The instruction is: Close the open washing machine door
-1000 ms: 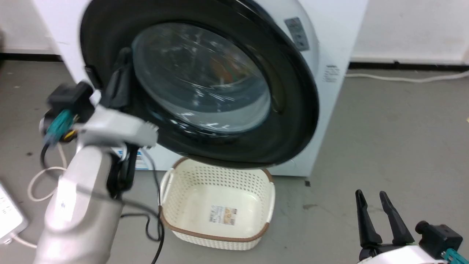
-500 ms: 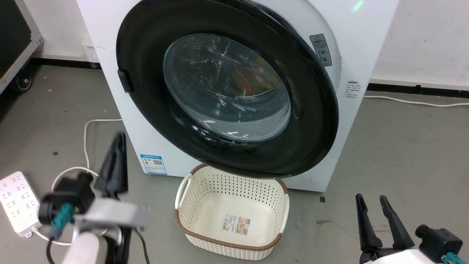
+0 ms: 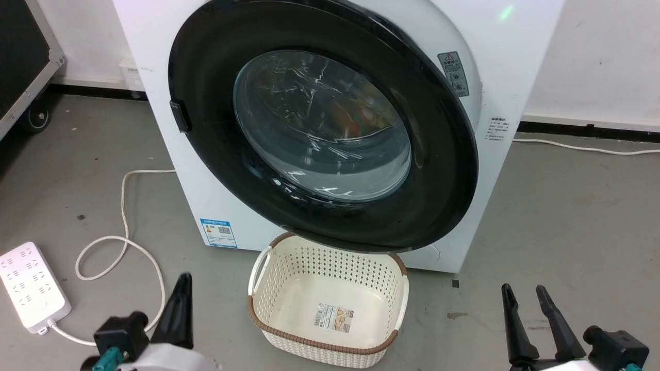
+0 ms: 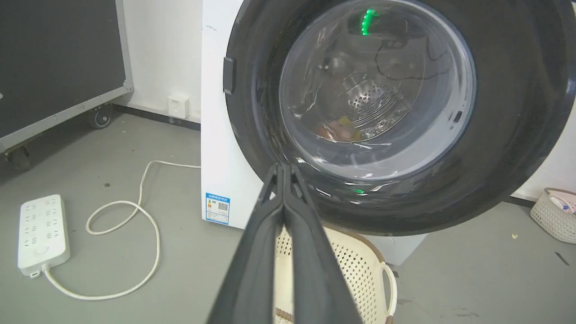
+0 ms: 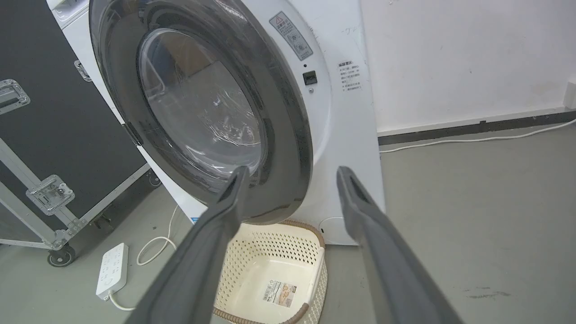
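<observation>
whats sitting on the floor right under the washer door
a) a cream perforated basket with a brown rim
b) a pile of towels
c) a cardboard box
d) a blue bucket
a: a cream perforated basket with a brown rim stands just below the washing machine door, with a label on its bottom.

You're looking down at a grey floor (image 3: 567, 216) (scuffed and spotted in places). A white washing machine (image 3: 196, 196) is standing on it at the far middle, with a cream perforated basket (image 3: 319, 353) sitting just in front of it. At the near left a white power strip (image 3: 32, 286) is lying flat, its cord (image 3: 122, 206) looping toward the machine. A black wheeled case (image 3: 31, 51) is standing at the far left.
</observation>
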Robot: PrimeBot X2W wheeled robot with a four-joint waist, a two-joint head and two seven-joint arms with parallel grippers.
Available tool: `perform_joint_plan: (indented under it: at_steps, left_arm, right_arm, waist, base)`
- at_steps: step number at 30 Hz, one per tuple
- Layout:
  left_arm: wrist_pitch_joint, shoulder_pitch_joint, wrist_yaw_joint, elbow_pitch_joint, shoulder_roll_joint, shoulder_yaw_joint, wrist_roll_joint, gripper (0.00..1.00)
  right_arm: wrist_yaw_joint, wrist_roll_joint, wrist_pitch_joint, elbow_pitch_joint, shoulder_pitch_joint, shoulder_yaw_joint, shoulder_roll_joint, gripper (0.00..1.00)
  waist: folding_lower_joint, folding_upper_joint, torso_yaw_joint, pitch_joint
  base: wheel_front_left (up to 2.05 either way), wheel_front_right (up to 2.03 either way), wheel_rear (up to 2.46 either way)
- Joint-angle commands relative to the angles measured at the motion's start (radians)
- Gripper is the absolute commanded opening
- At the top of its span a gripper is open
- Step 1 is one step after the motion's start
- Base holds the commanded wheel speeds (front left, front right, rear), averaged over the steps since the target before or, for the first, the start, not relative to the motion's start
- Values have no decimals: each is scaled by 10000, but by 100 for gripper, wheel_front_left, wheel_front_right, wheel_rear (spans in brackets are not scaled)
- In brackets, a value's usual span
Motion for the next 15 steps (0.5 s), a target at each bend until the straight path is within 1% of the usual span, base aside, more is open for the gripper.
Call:
perform_joint_plan:
  at_steps: [1, 5, 6, 7, 15]
  left_arm:
    - [34, 154, 56, 86, -15, -11, -25, 0]
    - [34, 254, 171, 308, -63, -13, -45, 0]
    - [24, 246, 200, 335, -62, -21, -22, 25]
    - [-5, 218, 233, 352, -51, -26, 9, 100]
    - [-126, 91, 384, 246, 122, -164, 415, 100]
  right_arm:
    - [10, -61, -45, -3, 105, -1, 1, 100]
    - [10, -225, -45, 46, 116, 11, 1, 100]
    - [10, -279, -45, 60, 116, 10, 1, 100]
    - [10, -400, -45, 69, 119, 1, 1, 100]
    - [10, -888, 22, 99, 104, -86, 1, 100]
  waist:
    - [0, 0, -6, 2]
    - [0, 0, 4, 14]
    - [0, 0, 14, 12]
    - [0, 0, 35, 15]
    - [0, 0, 69, 24]
  base:
    - [0, 0, 0]
    - [0, 0, 0]
    - [0, 0, 0]
    - [0, 0, 0]
    - [0, 0, 0]
